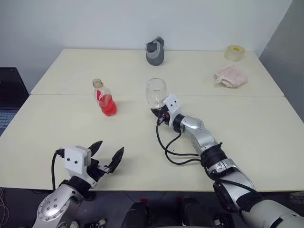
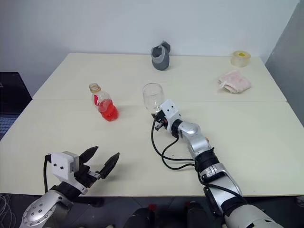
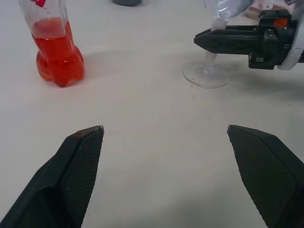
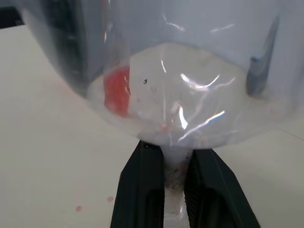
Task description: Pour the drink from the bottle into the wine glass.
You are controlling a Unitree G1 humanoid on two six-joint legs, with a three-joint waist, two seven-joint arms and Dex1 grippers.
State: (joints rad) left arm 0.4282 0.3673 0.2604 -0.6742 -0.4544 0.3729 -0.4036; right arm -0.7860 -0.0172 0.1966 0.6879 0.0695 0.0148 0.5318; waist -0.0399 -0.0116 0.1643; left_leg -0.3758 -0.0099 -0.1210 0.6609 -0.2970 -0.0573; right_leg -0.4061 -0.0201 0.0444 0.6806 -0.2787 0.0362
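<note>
Left tool (image 1: 108, 156): nearest the robot, over the front edge of the bench (image 1: 57, 137); its two black fingers are spread wide, with nothing between them, pointing toward the bottle and glass.
Right tool (image 1: 158, 115): reaches forward over the middle of the bench; its fingers pinch the thin stem of the glass, just under the bowl.
Glass (image 1: 156, 92): clear, stemmed, upright, its round foot resting on the bench; the bowl looks empty apart from faint pink specks seen from the right wrist.
Bottle (image 1: 105, 99): clear plastic, standing upright to the left of the glass, apart from both tools; the neck is open at the top.
Drink (image 1: 109, 107): red liquid filling the lower part of the bottle.
Grey object (image 1: 155, 51): at the far edge, behind the glass.
Pink cloth (image 1: 230, 76): far right side.
Tape roll (image 1: 234, 52): far right corner, beyond the cloth.
</note>
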